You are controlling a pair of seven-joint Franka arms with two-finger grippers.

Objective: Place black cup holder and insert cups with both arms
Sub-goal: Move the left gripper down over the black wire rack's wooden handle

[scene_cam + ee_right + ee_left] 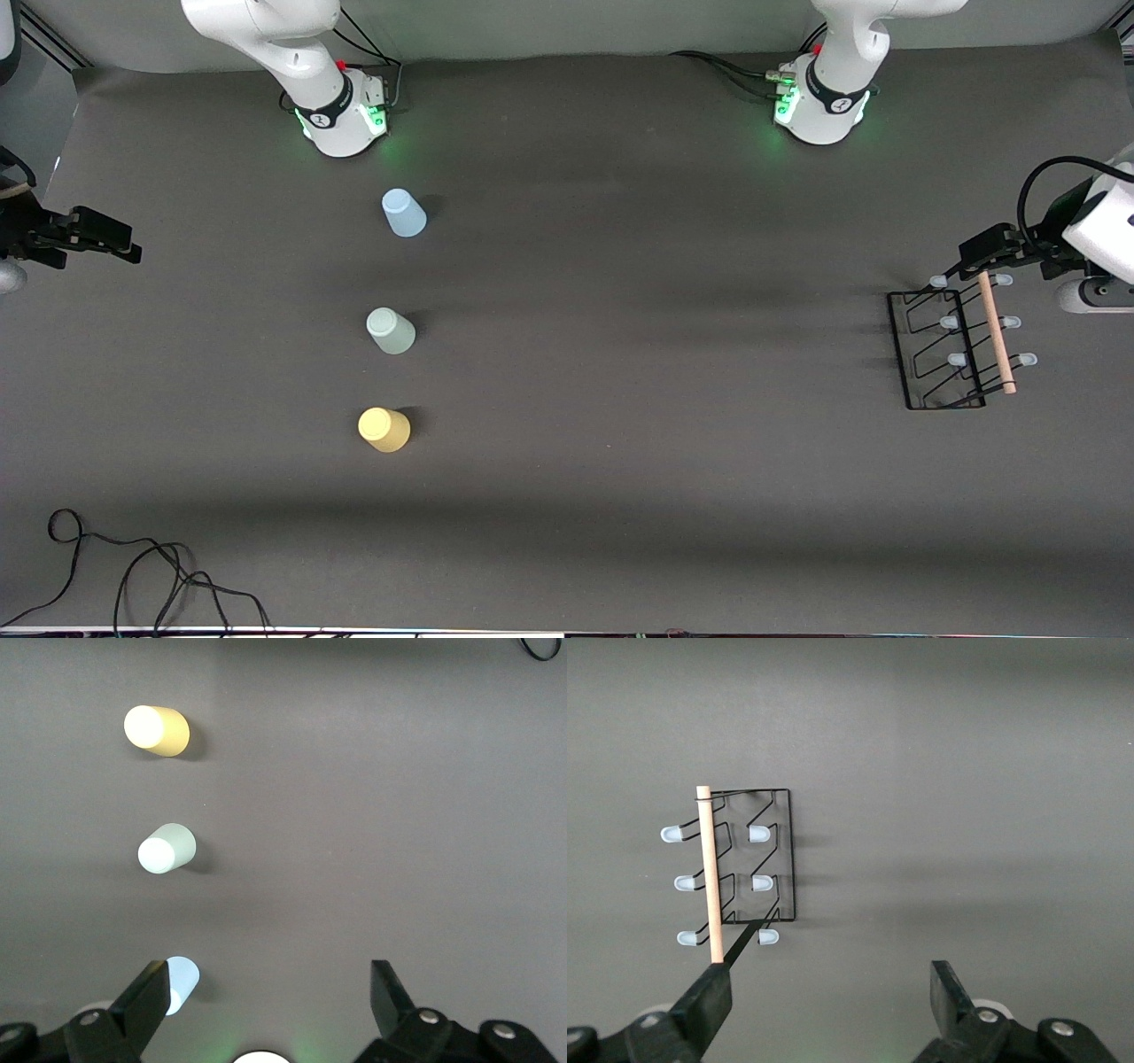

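The black cup holder (948,347) stands at the left arm's end of the table, its wooden rod handle (997,332) on top. My left gripper (961,261) hovers open and empty over the holder's end farther from the front camera. In the left wrist view (828,992) one fingertip (709,997) lines up with the rod's end (716,952). Light blue (403,213), pale green (391,330) and yellow (384,429) cups stand in a row toward the right arm's end. My right gripper (133,246) waits open and empty at that table end; its wrist view (266,992) shows all three cups.
The arm bases (341,115) (824,102) stand along the table's edge farthest from the front camera. Loose black cables (133,567) lie near the front edge at the right arm's end. Dark grey cloth (664,354) covers the table between cups and holder.
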